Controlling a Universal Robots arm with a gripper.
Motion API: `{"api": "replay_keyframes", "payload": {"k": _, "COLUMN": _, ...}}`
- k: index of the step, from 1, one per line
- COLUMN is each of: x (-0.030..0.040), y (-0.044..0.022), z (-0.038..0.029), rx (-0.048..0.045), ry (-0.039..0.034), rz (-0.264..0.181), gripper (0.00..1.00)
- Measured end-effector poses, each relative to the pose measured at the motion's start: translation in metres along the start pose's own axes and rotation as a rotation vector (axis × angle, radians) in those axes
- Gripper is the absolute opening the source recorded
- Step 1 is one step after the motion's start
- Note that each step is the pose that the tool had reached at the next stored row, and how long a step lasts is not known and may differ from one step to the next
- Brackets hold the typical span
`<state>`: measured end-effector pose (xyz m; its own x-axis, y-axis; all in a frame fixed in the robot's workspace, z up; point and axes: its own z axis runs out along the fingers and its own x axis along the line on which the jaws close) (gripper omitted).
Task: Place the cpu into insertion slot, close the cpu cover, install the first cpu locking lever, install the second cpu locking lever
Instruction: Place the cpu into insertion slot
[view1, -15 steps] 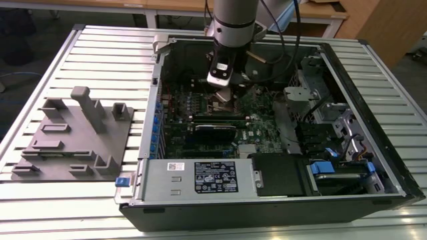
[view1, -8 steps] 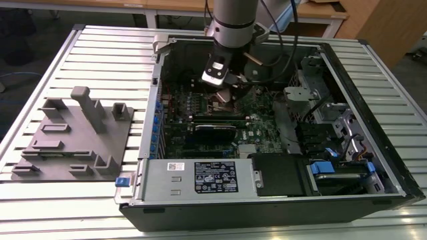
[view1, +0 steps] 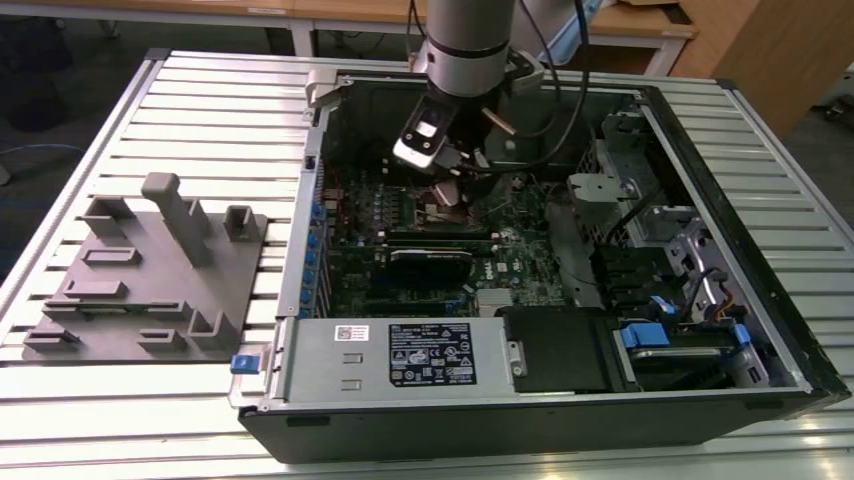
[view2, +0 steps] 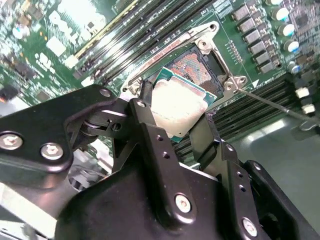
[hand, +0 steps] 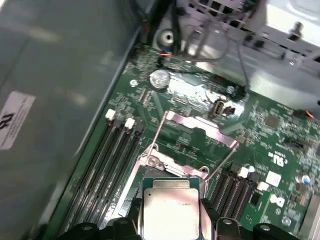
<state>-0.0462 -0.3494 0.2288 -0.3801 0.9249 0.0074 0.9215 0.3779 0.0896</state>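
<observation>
Gripper (hand: 171, 227) clasping the cpu (hand: 170, 210), hovering near the insertion slot (hand: 172, 169), cpu cover (hand: 196, 123) standing raised, memory slots (hand: 107, 162) flanking

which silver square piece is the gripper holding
The chip, pinched in the gripper over the open socket. The other, the frame-like cover with a cut-out middle, stands flipped up at the socket's edge, untouched.

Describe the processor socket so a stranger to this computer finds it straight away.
Inside the open computer case, on the green board, look by the chip the end effector holds. The socket sits between banks of black memory slots; unlike them it is square, with a silver rim and coppery centre.
</observation>
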Motion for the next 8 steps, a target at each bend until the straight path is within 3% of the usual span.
{"api": "replay_keyframes", "payload": {"k": 8, "x": 0.0, "y": -0.0002, "z": 0.0016, "rx": -0.001, "ry": -0.0131, "rz": 0.145, "gripper": 0.54}}
